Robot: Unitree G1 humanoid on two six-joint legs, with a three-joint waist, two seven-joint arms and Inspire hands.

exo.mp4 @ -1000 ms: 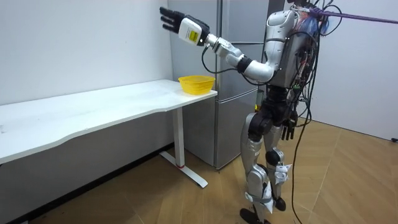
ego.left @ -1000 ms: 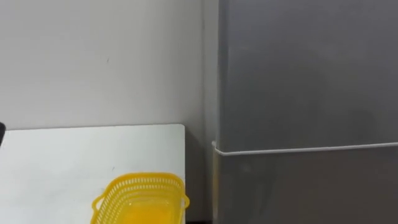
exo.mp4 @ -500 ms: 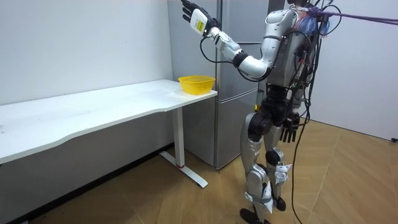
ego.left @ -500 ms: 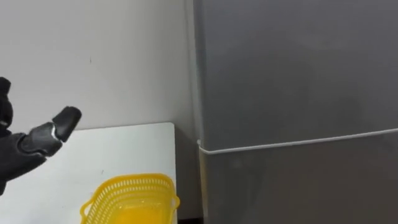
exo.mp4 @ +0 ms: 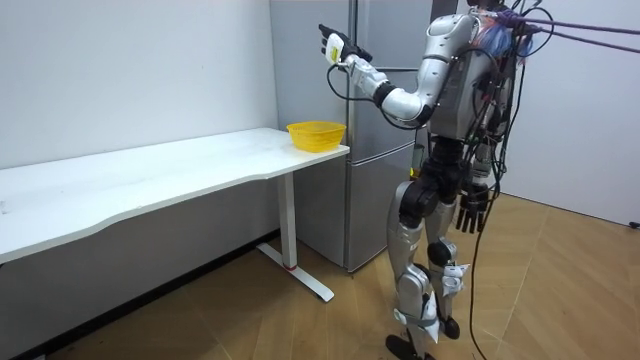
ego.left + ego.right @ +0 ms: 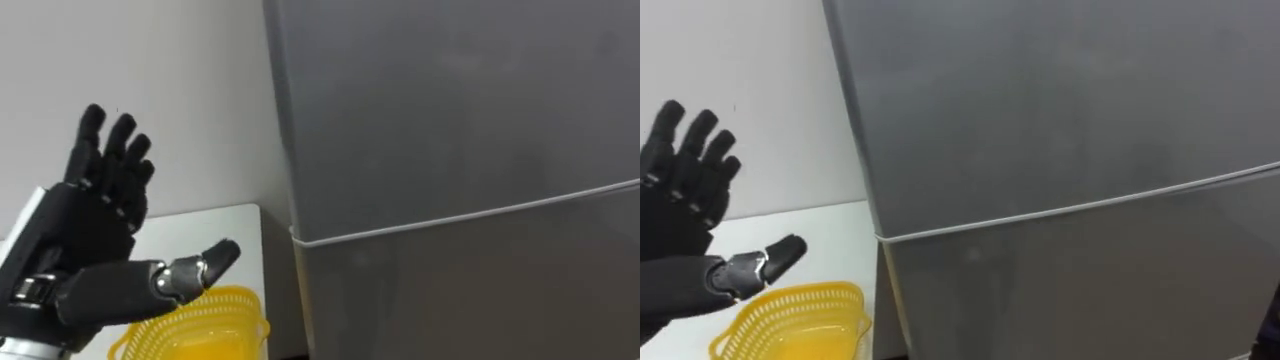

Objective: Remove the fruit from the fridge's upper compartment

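The grey fridge stands in front of me with both doors closed; a pale seam divides the upper door from the lower one. My left hand is raised with fingers spread and open, a little left of the upper door's left edge, not touching it. In the room view the same left hand is held up in front of the fridge. My right hand hangs by my hip, fingers relaxed, holding nothing. I stand close to the fridge, at the end of the white table.
A yellow mesh basket sits on the white table at its right end, just left of the fridge, below my left hand. The white wall is behind the table.
My left hand has swung from over the table toward the fridge and come into the eye view. The eye view has shifted, so the fridge sits further left.
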